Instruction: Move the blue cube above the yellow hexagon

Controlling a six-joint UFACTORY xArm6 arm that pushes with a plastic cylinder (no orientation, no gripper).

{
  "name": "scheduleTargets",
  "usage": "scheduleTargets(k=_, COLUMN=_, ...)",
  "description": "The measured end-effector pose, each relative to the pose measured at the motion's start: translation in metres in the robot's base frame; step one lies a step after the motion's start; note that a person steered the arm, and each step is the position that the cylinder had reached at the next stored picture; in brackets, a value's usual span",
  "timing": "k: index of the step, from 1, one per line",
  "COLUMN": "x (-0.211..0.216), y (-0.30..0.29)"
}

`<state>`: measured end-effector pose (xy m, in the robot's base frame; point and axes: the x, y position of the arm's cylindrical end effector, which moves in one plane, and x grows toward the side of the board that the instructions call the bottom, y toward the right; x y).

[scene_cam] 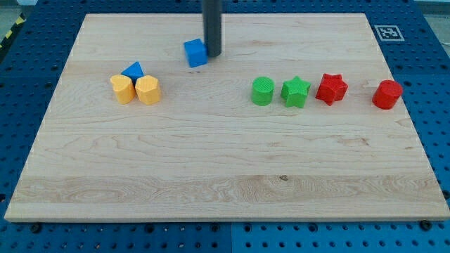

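The blue cube (pixel 195 53) sits near the board's top, left of centre. My tip (pixel 213 55) stands right against the cube's right side. The yellow hexagon (pixel 148 90) lies lower and to the left of the cube, next to another yellow block (pixel 122 89). A blue triangular block (pixel 133 70) sits just above the two yellow blocks, touching them.
A green cylinder (pixel 263 91), a green star (pixel 296 91), a red star (pixel 331 88) and a red cylinder-like block (pixel 387 94) form a row on the view's right. The wooden board (pixel 225 183) rests on a blue pegboard table.
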<state>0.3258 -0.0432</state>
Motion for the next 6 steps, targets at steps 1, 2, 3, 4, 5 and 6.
scheduleTargets(k=1, x=0.039, y=-0.023)
scheduleTargets(k=2, x=0.022, y=-0.012)
scheduleTargets(k=3, x=-0.009, y=0.000)
scheduleTargets(k=4, x=-0.022, y=-0.024)
scheduleTargets(k=5, x=0.001, y=-0.045)
scheduleTargets(k=6, x=0.030, y=-0.052)
